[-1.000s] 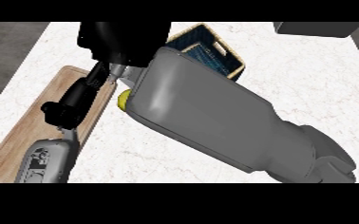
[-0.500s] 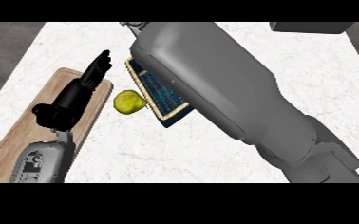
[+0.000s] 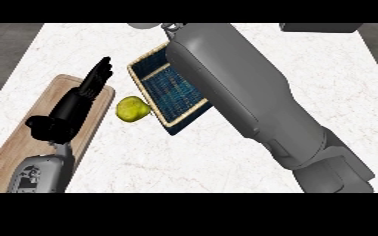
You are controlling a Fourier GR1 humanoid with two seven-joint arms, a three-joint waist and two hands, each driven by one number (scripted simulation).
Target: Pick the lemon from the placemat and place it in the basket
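Centre-left of the frame, the lemon [image 3: 133,109] lies on the white counter [image 3: 148,165] between the wooden placemat [image 3: 26,142] and the basket [image 3: 166,87], just beside its rim. The right forearm [image 3: 251,100] covers the basket's right side; its hand's state cannot be told. The left hand [image 3: 74,110] is over the placemat, fingers straight. Since the earlier frame the forearm has shifted right, uncovering more of the basket; the lemon is unmoved.
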